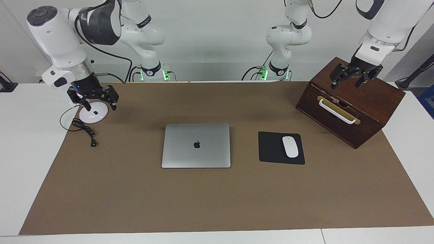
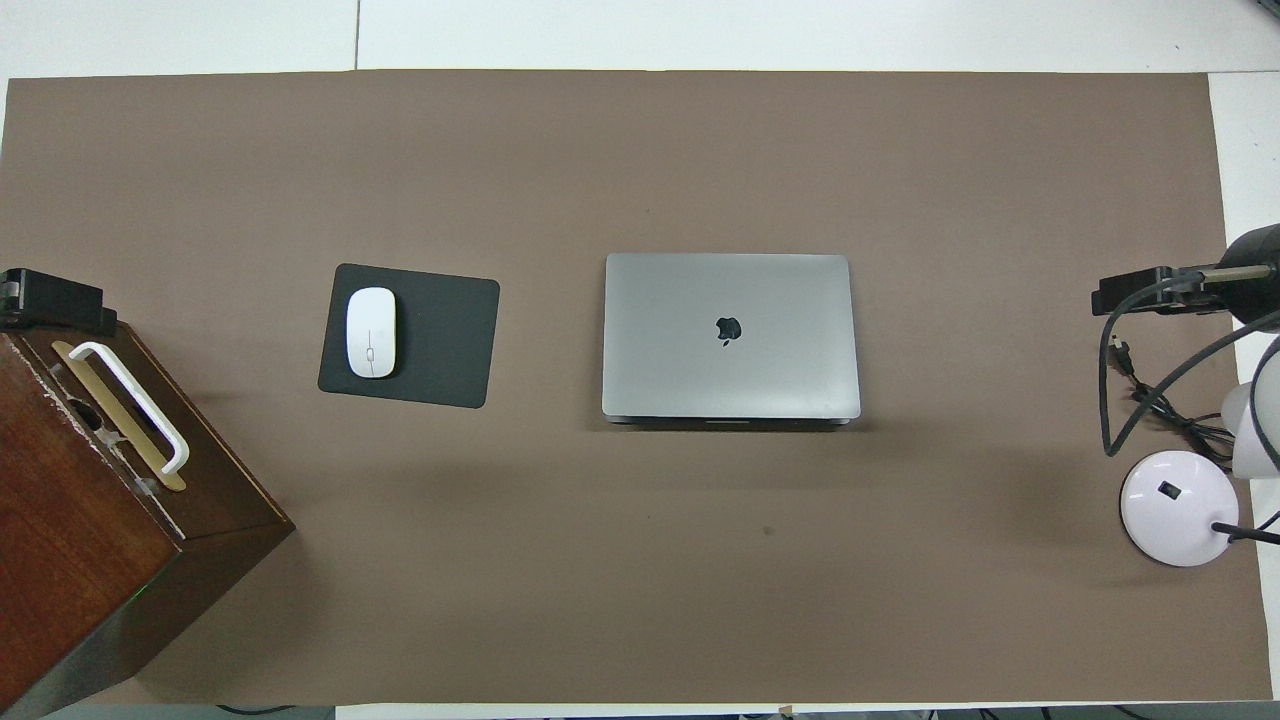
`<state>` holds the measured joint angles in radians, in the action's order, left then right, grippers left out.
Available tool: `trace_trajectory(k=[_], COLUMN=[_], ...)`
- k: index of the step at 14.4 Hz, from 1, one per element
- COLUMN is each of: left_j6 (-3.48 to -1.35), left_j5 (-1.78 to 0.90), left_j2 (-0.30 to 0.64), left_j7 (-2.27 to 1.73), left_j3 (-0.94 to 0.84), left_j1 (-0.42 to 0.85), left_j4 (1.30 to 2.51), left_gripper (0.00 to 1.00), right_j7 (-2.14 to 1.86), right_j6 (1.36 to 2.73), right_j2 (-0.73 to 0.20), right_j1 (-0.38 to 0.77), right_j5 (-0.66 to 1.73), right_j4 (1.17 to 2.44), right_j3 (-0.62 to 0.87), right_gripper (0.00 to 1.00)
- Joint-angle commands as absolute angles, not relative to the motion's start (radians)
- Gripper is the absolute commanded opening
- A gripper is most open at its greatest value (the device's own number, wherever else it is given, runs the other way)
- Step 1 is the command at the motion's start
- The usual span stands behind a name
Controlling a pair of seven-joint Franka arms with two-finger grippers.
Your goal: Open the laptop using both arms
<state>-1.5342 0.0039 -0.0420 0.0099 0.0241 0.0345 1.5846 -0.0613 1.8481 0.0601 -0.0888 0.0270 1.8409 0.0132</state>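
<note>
Lying shut and flat at mid-bench, the laptop [image 1: 196, 145] is left untouched, since the left claw [image 1: 354, 76] is held spread above the wooden box [image 1: 352, 101] and the right claw [image 1: 96, 98], seemingly spread too, above the lamp base [image 1: 94, 114].

1. The white desk [image 1: 30, 162] carries a brown mat [image 1: 217, 203] that covers most of its top.
2. A closed silver-grey laptop [image 1: 196, 145] lies flat in the middle of the mat, logo up.
3. A black mouse pad [image 1: 271, 149] lies beside the laptop, toward the left arm's end, with a white mouse [image 1: 290, 146] on it.
4. A dark wooden box [image 1: 352, 105] with a white handle stands at the left arm's end.
5. A round white lamp base [image 1: 94, 114] and its black cable [image 1: 84, 130] sit at the right arm's end.
</note>
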Motion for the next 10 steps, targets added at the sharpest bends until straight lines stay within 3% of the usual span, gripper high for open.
trace_trajectory(k=[1,10], left_j6=[-1.551,-1.551], left_j5=[0.018,0.018], left_j2=[-0.063,-0.064], left_j7=[0.0,0.003], left_j3=[0.021,0.021], left_j1=[0.031,0.029], left_j4=[1.611,1.614], left_gripper=[1.0,1.0], right_j7=[-0.046,0.072], right_j6=[1.876,1.884], right_j2=[0.092,0.109], right_j1=[-0.092,-0.068], right_j5=[0.051,0.096], right_j4=[1.881,1.922], right_j3=[0.018,0.018], right_gripper=[1.0,1.0])
